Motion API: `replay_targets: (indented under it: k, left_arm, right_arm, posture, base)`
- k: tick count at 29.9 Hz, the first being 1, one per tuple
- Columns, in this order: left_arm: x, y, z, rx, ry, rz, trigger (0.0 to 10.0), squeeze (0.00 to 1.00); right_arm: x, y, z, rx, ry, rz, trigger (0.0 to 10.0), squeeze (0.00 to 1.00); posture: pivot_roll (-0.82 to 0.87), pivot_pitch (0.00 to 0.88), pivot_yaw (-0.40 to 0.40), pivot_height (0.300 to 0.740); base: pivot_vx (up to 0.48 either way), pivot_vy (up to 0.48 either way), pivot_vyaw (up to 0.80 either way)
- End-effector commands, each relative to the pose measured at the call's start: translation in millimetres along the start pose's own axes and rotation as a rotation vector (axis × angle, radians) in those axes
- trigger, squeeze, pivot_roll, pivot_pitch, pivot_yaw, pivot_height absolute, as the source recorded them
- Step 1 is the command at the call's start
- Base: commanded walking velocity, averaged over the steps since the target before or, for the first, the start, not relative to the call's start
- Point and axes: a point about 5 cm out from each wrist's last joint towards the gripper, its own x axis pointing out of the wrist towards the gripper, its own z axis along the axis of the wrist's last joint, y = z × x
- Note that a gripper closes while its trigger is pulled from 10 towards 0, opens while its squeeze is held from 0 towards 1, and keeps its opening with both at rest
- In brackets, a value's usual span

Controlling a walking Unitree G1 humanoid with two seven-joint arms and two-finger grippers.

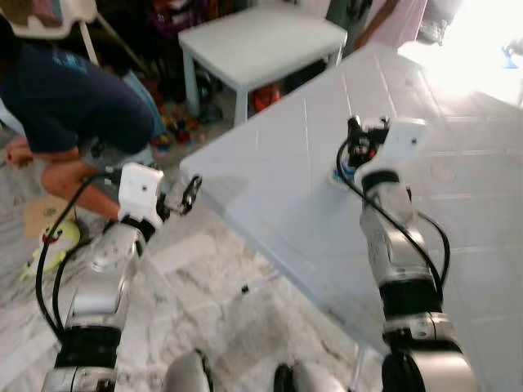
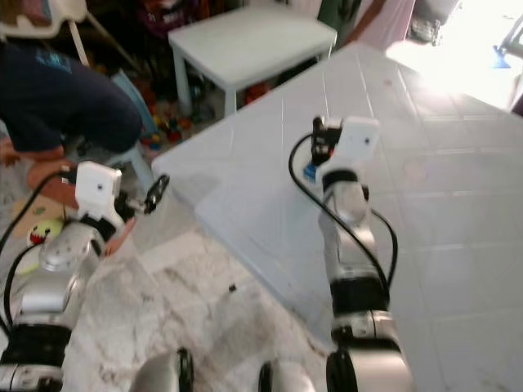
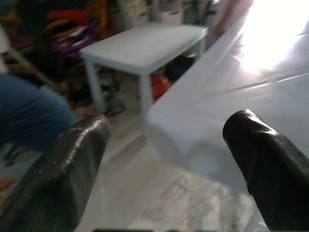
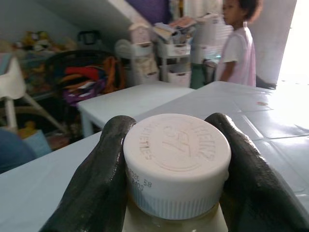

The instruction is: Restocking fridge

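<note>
1 white-capped jar (image 4: pixel 176 166) between right gripper (image 4: pixel 175 193) fingers.

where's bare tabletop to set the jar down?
Most of the tiled table is bare: between the right gripper, shut on the white-capped jar, and the table's near edge. The small white table is bare too. Toys crowd the floor beneath it.

Right gripper (image 4: pixel 176 193) jaws clamped, arm extended, left gripper (image 1: pixel 189 196) jaws apart, arm raised

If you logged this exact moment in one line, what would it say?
right tool: shut on white-capped bottle, above big table | left tool: open, empty, beside table edge | person sitting nearby
</note>
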Motion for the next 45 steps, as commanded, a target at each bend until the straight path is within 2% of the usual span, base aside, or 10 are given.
replay_targets:
  k: [1,3,7,11,45]
  left_arm:
    - [-4.1,5.2,-1,0.031,0.02,0.072,10.0,0.0]
    - [-11.5,9.0,-4,0.029,0.015,0.123,10.0,0.0]
    - [-11.2,7.8,-2,0.025,-0.005,0.141,10.0,0.0]
    - [-2.1,5.3,2,0.013,-0.026,0.16,10.0,0.0]
    - [-2.1,5.3,2,0.013,-0.026,0.16,10.0,0.0]
  right_arm:
    - [-10.0,11.8,-2,0.012,0.018,0.065,10.0,0.0]
    - [-26.9,18.6,5,0.026,0.012,0.11,10.0,0.0]
    - [-31.3,17.6,9,0.038,0.017,0.109,10.0,0.0]
    - [-29.2,12.2,11,0.027,0.014,0.084,10.0,0.0]
    - [-29.2,12.2,11,0.027,0.014,0.084,10.0,0.0]
  posture:
    - [0.0,0.056,-0.055,0.74]
    - [-0.02,0.025,-0.049,0.74]
    - [-0.03,0.0,-0.043,0.74]
    - [-0.03,0.0,-0.038,0.74]
    - [-0.03,0.0,-0.038,0.74]
  base:
    - [0.0,0.0,0.0]
    - [0.0,0.0,0.0]
    - [0.0,0.0,0.0]
    - [0.0,0.0,0.0]
    - [0.0,0.0,0.0]
